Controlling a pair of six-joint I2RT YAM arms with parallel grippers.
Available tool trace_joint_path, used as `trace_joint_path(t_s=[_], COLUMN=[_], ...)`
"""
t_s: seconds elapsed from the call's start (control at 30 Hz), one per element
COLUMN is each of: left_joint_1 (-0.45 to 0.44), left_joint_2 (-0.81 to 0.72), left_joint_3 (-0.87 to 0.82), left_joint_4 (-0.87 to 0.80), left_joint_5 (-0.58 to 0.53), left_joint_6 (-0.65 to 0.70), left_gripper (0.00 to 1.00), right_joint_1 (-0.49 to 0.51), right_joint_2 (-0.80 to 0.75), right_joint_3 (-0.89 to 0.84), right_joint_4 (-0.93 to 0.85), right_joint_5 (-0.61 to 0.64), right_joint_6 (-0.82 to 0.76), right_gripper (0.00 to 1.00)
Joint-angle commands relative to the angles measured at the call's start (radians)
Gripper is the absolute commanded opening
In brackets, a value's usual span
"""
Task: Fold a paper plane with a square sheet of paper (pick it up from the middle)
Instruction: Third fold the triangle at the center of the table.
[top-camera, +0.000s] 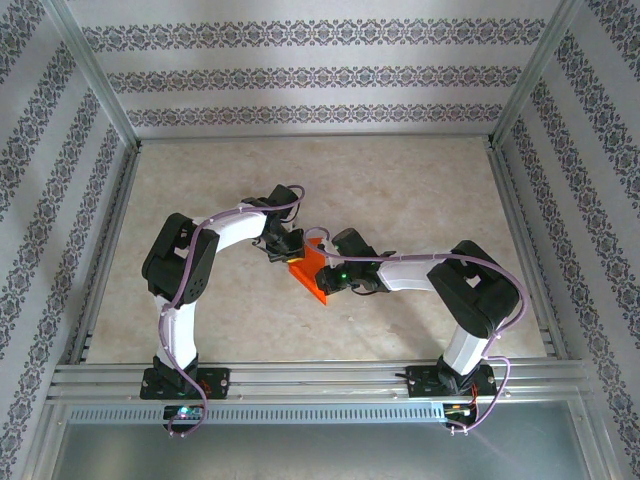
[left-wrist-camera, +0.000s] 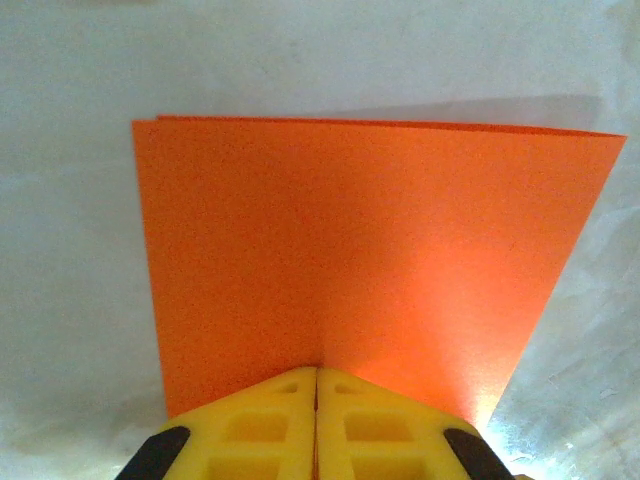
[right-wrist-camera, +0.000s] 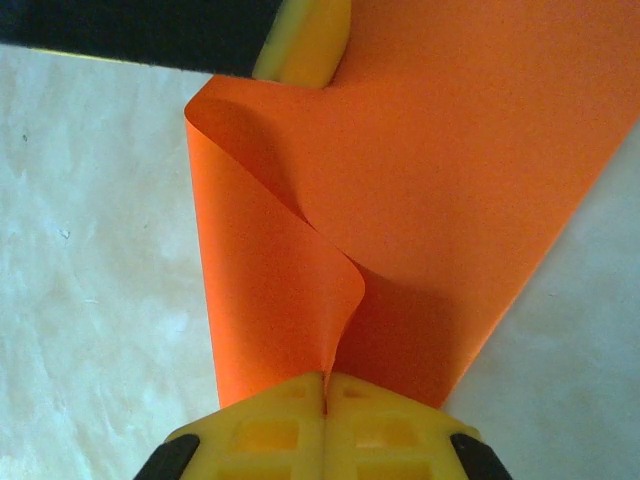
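Pinching the square sheet of paper (top-camera: 312, 274) from opposite sides, the two arms held it between their wrists over the middle of the table (top-camera: 420, 190). Whether its lowest corner touched the surface could not be told. The left gripper (left-wrist-camera: 317, 374) had its yellow jaws shut on the near edge of the sheet. From that wrist the sheet looked doubled over, with two layers slightly offset at the top left corner. The right gripper (right-wrist-camera: 325, 380) was likewise clamped shut on the paper, but there the sheet was not flat. One layer bulged out in a loose curl just above the jaws, and a fingertip (right-wrist-camera: 305, 40) of the left gripper sat at the far edge.

That curl looked like the main hazard. If the layers were pressed down as they lay, the crease would likely land off the centre line and the edges would not meet, leaving a lopsided fold. Both grips took only a thin margin of paper. Any pull apart by the arms could therefore tear the sheet or slip it out of one pair of jaws, and a push together could buckle it further. Releasing one side without support would probably let the fold spring open.
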Motion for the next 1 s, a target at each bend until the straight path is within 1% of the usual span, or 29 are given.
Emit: trace_joint_path(t_s=[0.0,0.2,0.33,0.53,0.7,0.8,0.97], left_joint_1=[0.002,0.003,0.003,0.003,-0.009,-0.039,-0.074], left_joint_2=[0.021,-0.028,-0.11,-0.214,-0.274,-0.289,-0.261], left_joint_3=[-0.007,0.017,0.008,-0.103,-0.226,-0.272,-0.289], left_joint_4=[-0.014,-0.022,0.012,0.106,0.231,0.262,0.265], left_joint_5=[-0.011,-0.017,-0.016,-0.004,0.066,0.064,0.053], left_joint_6=[0.004,0.005,-0.026,-0.128,-0.245,-0.286,-0.302], left_gripper=[0.08,0.09,0.14,0.16,0.15,0.14,0.13], right_joint_1=[-0.008,-0.008,-0.008,-0.008,-0.009,-0.01,-0.01], right_joint_2=[-0.004,0.02,0.027,0.029,0.034,0.035,0.038], right_joint_3=[0.021,0.022,0.021,0.021,0.021,0.022,0.026], right_joint_4=[-0.023,-0.024,-0.026,-0.029,-0.029,-0.03,-0.034], right_joint_5=[0.012,0.008,0.011,0.017,0.016,0.014,0.01], right_joint_6=[-0.012,-0.009,-0.007,-0.007,-0.005,-0.002,-0.002], right_gripper=[0.02,0.02,0.02,0.02,0.02,0.02,0.02])
